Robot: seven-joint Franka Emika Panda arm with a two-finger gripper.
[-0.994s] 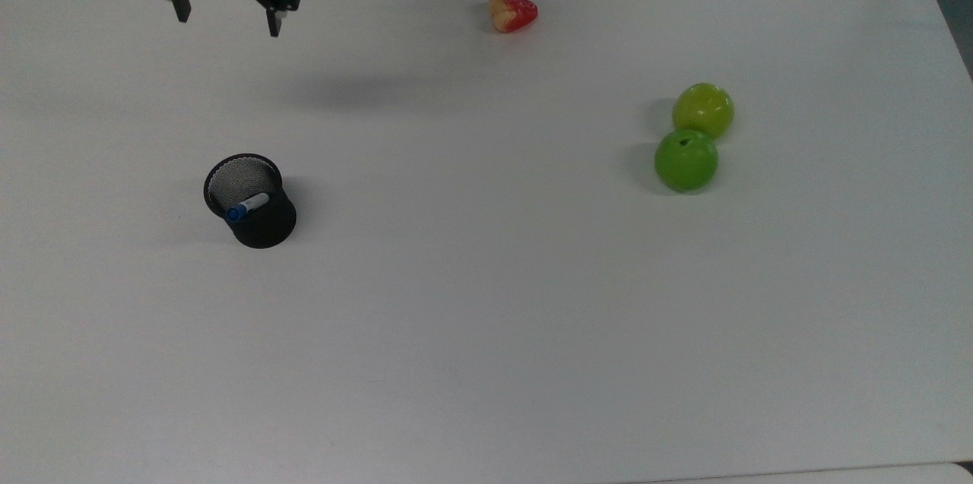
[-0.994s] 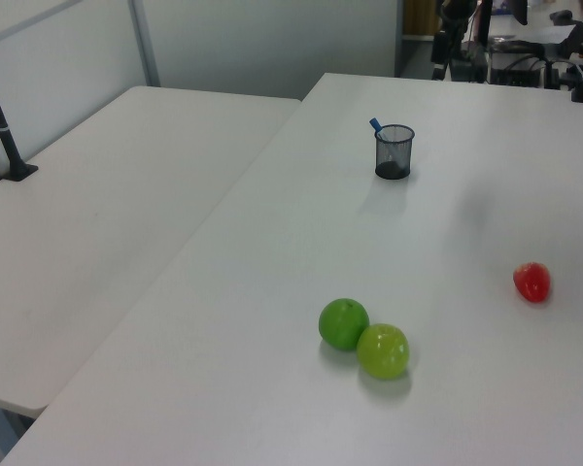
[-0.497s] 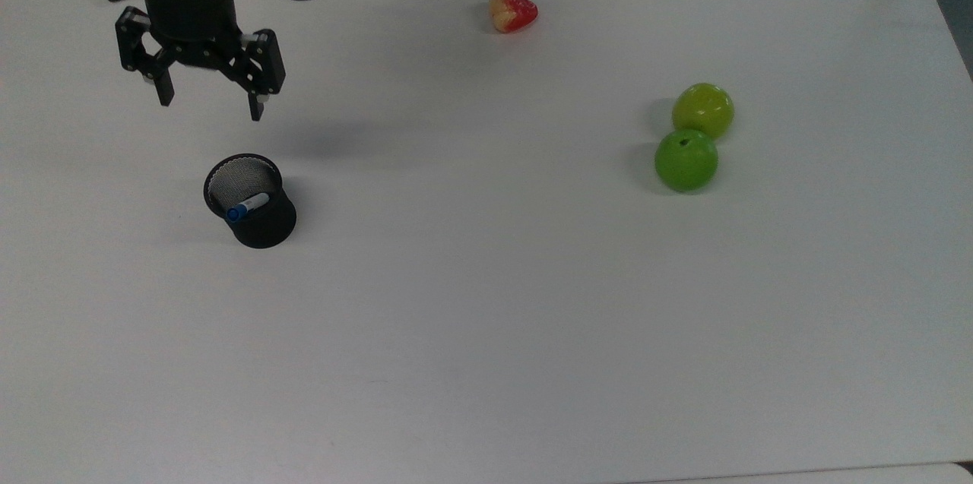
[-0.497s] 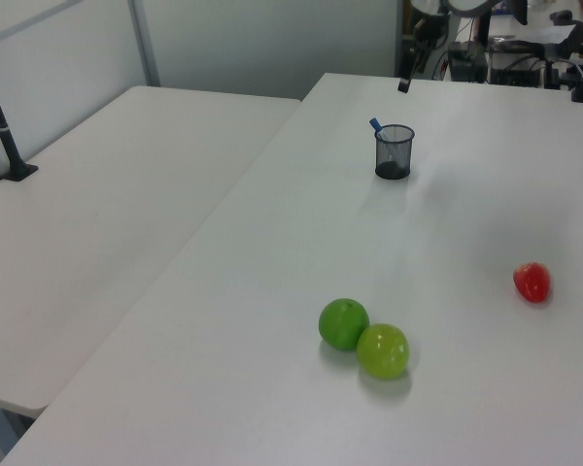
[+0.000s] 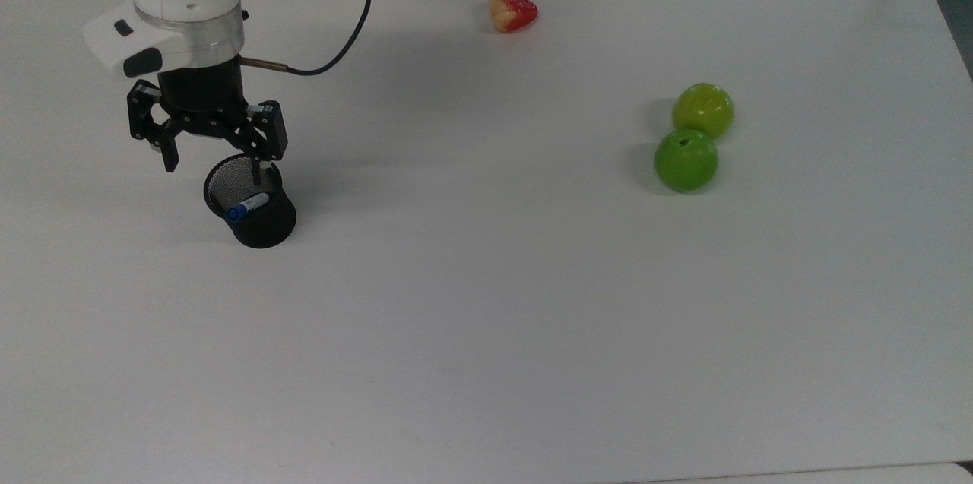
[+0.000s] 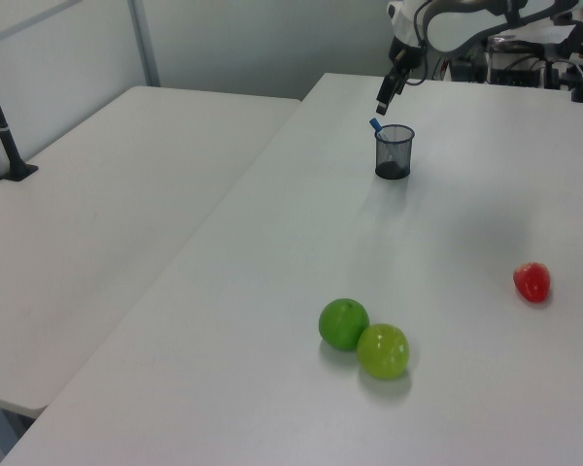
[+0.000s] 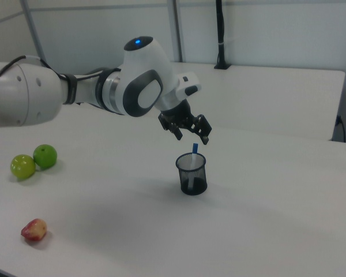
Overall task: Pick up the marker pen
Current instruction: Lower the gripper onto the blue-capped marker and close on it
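The marker pen [image 5: 248, 206] stands slanted inside a black mesh cup [image 5: 265, 229] at the top view's left; its blue cap sticks out over the rim. In the left view the marker pen [image 6: 375, 124] pokes up at the left of the cup [image 6: 394, 152]. My gripper [image 5: 214, 172] hangs open just above the cup, one finger over the rim and the other outside it at the top view's left. From the right view, the gripper [image 7: 191, 135] sits a little above the pen [image 7: 195, 150] and the cup [image 7: 191, 175], with nothing between its fingers.
A red and yellow fruit [image 5: 513, 11] lies near the top view's upper edge. Two green apples [image 5: 703, 110] [image 5: 686, 159] touch each other at the top view's right. A second white table [image 6: 97, 214] adjoins at the left view's left.
The arm has come down from the top view's upper left corner toward the cup and now hovers right over it. The gripper stays open; the pen and cup have not moved.
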